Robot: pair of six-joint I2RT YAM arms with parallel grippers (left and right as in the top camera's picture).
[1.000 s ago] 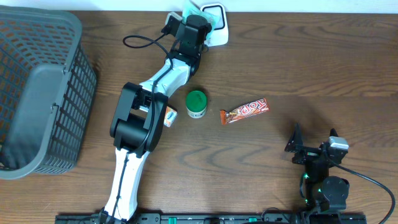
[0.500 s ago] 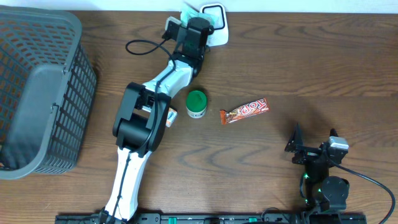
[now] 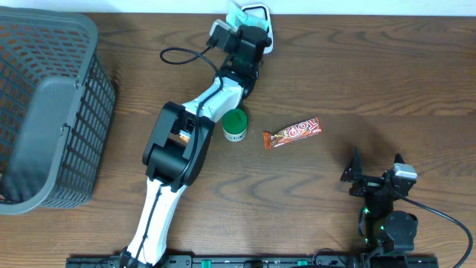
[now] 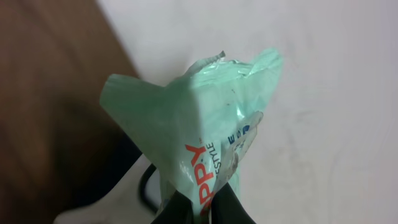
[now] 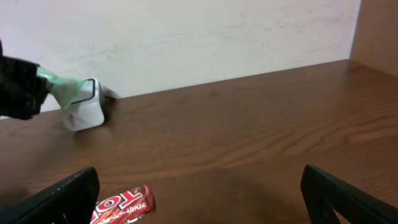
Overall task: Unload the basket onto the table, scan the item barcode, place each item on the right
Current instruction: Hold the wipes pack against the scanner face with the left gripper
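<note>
Tool on left arm point(image 4: 200, 204) pinches green packet point(image 4: 193, 118) just beside white scanner point(image 5: 84, 115).

We see a pale green packet point(image 4: 186, 118) with red and blue lettering, a green-lidded tub point(image 3: 236, 123), a red candy bar point(image 3: 293, 132), a grey lattice basket point(image 3: 44, 112) and a dark brown wood-grain table point(image 3: 372, 74).

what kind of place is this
Probably a mock shop checkout: a grey shopping basket, what looks like a white scanner and packaged snacks like a candy bar on a wooden table.
</note>
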